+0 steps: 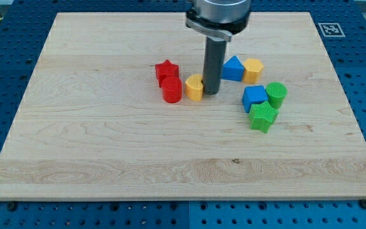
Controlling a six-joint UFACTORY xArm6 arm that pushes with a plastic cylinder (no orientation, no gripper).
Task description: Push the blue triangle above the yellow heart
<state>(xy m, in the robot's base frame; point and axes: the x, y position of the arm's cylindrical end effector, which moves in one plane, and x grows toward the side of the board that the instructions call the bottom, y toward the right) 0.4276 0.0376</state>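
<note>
No pincer here, only my tip (211, 93) touching the tabletop (107, 146) between yellow heart (195, 87) and blue triangle (233, 68). Triangle up-right of the heart, against a yellow block (253, 70). Probably light, rigid, prone to pivoting; best pushed on its right face, leftward.

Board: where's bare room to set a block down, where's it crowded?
Free: the whole bottom below the green star, the left past the red star, and the top left. Crowded: mid-board, where my tip sits between yellow heart and blue triangle.
</note>
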